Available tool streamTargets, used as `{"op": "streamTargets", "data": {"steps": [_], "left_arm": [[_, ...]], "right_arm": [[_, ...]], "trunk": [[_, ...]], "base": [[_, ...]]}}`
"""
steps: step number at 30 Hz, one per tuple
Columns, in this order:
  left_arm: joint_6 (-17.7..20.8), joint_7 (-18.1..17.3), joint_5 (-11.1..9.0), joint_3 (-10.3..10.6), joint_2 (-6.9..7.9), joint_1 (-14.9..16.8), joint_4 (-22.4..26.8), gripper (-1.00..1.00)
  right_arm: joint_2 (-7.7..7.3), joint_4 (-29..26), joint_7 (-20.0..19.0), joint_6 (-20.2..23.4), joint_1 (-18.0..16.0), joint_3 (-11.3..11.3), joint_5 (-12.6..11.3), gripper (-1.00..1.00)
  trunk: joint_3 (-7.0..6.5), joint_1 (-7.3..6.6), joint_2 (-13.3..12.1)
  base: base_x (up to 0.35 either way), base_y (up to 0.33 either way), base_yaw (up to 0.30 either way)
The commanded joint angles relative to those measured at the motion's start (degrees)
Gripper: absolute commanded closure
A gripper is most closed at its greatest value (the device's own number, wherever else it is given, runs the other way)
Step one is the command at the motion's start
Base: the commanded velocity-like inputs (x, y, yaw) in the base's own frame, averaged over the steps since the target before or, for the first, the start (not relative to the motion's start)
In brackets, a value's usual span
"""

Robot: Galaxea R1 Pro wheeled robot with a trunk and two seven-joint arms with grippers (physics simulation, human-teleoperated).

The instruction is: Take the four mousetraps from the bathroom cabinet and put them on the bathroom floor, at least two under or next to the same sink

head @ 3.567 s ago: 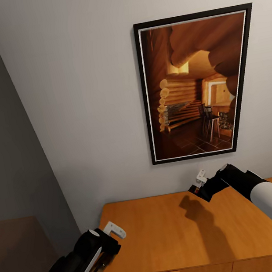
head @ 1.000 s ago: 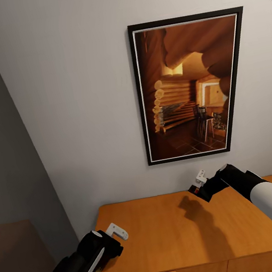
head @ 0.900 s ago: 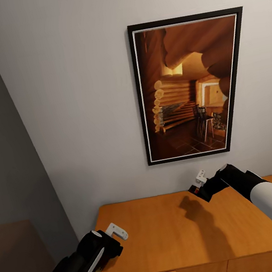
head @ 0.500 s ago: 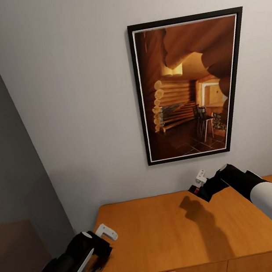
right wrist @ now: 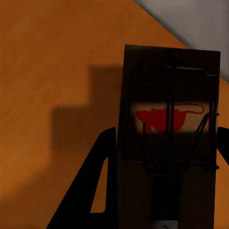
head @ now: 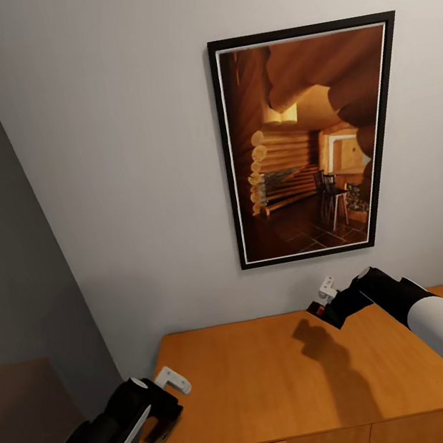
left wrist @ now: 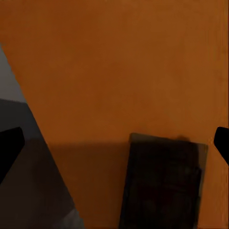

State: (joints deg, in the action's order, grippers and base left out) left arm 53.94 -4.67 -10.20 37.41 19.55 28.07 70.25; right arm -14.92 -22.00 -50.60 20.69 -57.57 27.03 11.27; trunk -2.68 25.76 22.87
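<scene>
Left pincer (head: 165, 398) has drawn back toward the cabinet (head: 278, 378) corner.

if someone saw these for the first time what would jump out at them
The big framed log-cabin picture on the pale wall above the orange-brown cabinet catches the eye first. Next, the right wrist view's close-up of a mousetrap with its red mark and dark wire, held in the right end effector over the cabinet top. The left end effector is open and empty above another trap at the cabinet's near left corner.
</scene>
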Motion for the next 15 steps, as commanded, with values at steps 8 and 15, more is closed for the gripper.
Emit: {"op": "streamTargets", "data": {"steps": [8, 15], "left_arm": [[0.20, -0.55, -0.17, 0.54, -0.49, 0.05, 0.05, -1.00], [0.25, -0.61, -0.13, 3.38, -0.50, 0.05, 0.06, -1.00]], "right_arm": [[-0.02, -0.11, -0.46, 0.40, 0.01, -0.05, 0.24, 1.00], [-0.02, -0.12, -0.46, 0.40, 0.01, -0.05, 0.24, 1.00]], "trunk": [[0.03, 0.03, 0.05], [0.03, 0.03, 0.05]], "base": [[0.000, 0.000, 0.000], [0.000, 0.000, 0.000]]}}
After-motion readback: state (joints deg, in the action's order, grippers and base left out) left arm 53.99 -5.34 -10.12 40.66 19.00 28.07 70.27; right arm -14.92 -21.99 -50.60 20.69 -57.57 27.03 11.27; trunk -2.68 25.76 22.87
